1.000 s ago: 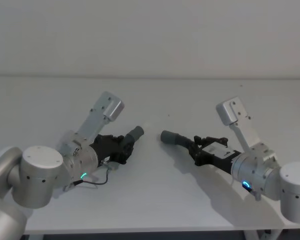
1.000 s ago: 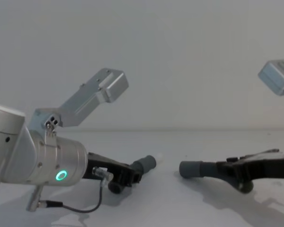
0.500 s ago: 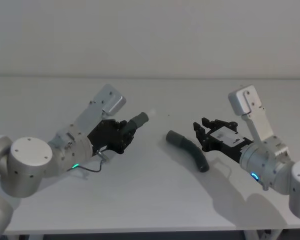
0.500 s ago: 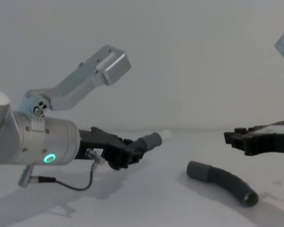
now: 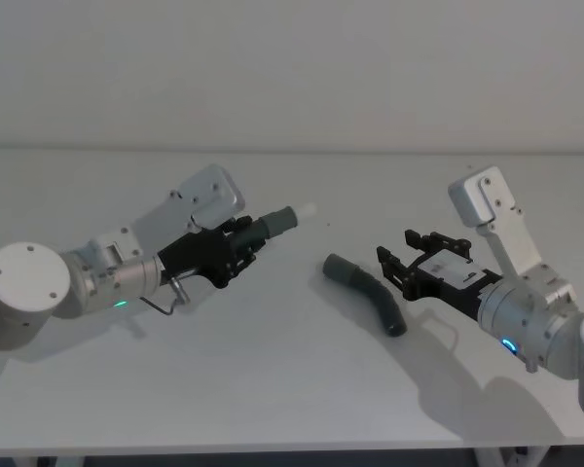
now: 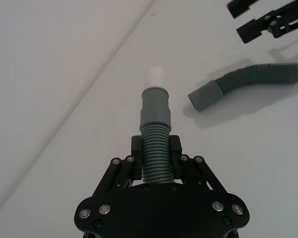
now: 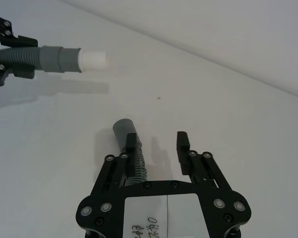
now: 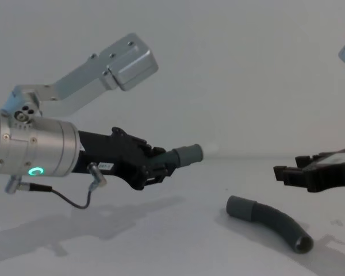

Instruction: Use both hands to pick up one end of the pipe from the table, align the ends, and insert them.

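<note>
The left gripper (image 5: 243, 248) is clenching the ribbed body of one hose piece (image 5: 268, 227) above the worktop (image 5: 273, 370). The hose's long axis is running straight out from between the jaws, its cuff (image 5: 282, 220) and white tip (image 5: 307, 209) pointing forward and toward the right arm's side. The other hose piece (image 5: 367, 290) is lying curved on the worktop, while the right gripper (image 5: 394, 249) is hovering just beside it with jaws spread, the hose sitting under one jaw rather than between them.

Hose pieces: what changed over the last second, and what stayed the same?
The right gripper let go of the curved hose piece, which now lies on the table, and rose clear, open. The left gripper lifted the white-tipped hose piece higher. Its grip stayed shut.
</note>
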